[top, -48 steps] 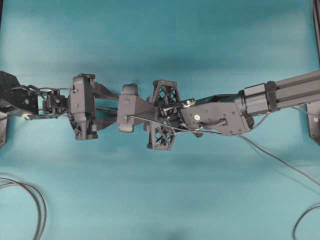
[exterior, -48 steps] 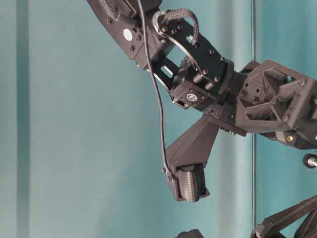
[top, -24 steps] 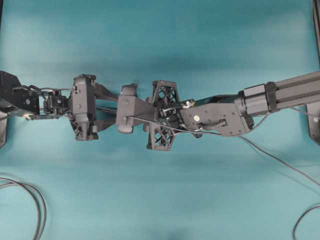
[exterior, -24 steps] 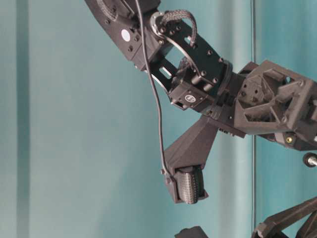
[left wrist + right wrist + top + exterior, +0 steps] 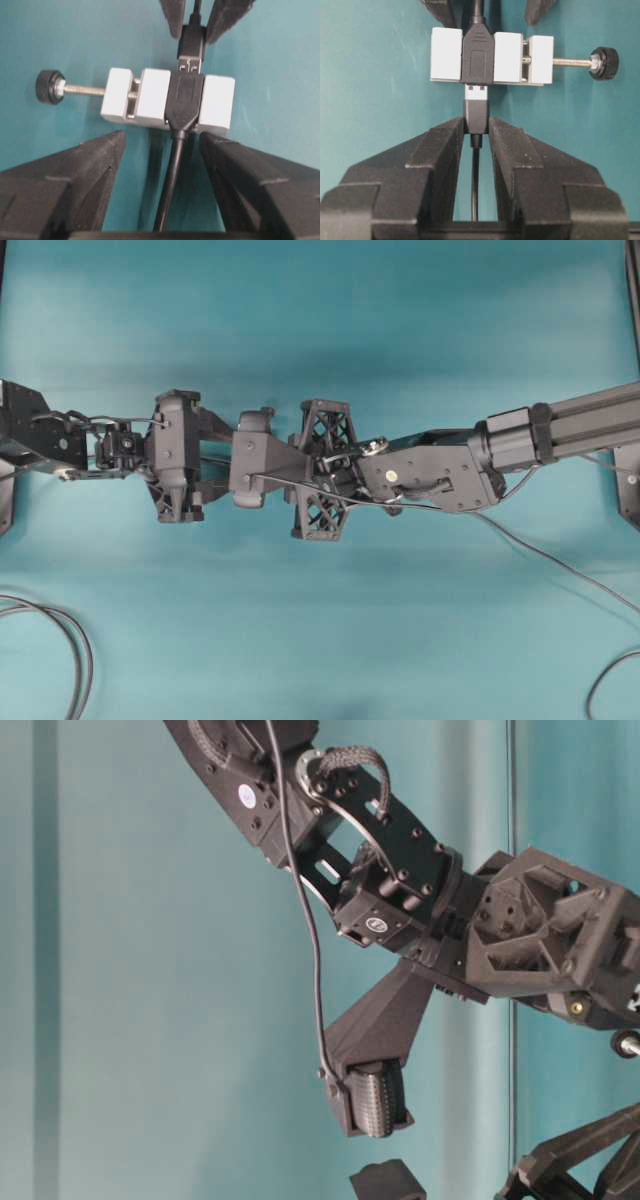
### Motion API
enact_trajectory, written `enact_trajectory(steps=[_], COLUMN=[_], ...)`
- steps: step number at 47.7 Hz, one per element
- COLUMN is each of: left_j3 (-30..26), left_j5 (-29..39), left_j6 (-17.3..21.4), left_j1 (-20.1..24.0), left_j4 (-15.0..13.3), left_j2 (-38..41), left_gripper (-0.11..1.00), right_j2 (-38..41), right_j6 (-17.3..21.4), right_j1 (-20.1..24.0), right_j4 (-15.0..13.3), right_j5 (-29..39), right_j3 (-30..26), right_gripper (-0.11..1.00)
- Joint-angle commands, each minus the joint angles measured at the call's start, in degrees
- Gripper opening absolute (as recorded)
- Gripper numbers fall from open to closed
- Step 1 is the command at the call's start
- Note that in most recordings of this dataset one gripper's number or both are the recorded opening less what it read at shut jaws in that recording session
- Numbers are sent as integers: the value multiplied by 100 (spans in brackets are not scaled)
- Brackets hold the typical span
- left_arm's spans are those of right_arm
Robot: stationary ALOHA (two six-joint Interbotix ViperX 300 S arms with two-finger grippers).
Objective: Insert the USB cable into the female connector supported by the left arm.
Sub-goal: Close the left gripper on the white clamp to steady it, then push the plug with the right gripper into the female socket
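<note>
The female connector [image 5: 478, 55], a white block with a black band, shows in both wrist views; its rod ends in a dark knob [image 5: 604, 63]. My right gripper [image 5: 476, 122] is shut on the USB cable's dark plug [image 5: 476, 114]. The plug's metal tip [image 5: 476, 92] meets the connector's mouth, and part of the tip still shows. The left arm's gripper [image 5: 160, 137] stands open, its fingers [image 5: 95, 165] wide apart just behind the white block [image 5: 150, 100]. The connector's own cable [image 5: 172, 175] runs between them. From overhead the grippers [image 5: 222, 455] [image 5: 245, 458] hide the connector.
Thick black cables loop on the teal table at the lower left [image 5: 60, 640]. A thin cable [image 5: 590, 585] trails off to the right. Arm mounts stand at the left edge [image 5: 8, 490] and the right edge [image 5: 628, 485].
The left arm has shifted right, towards the right gripper. The right gripper has barely moved. Neither grip has changed.
</note>
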Motion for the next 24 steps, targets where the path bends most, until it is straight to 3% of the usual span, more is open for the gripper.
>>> enact_trajectory(steps=[1, 17, 24], left_j3=[-123, -185, -167], left_j5=[-26, -26, 35], left_j6=[-62, -35, -44], left_j1=[-35, -35, -44], left_j4=[0, 0, 0], left_j2=[-44, -44, -44], left_gripper=[78, 78, 77], right_j2=[-97, -53, 44], right_j6=[-18, -18, -18], right_j1=[-18, -35, -44], right_j4=[-26, -26, -158], right_j5=[-18, -44, -88], right_j3=[-167, -141, -202], right_gripper=[21, 20, 20])
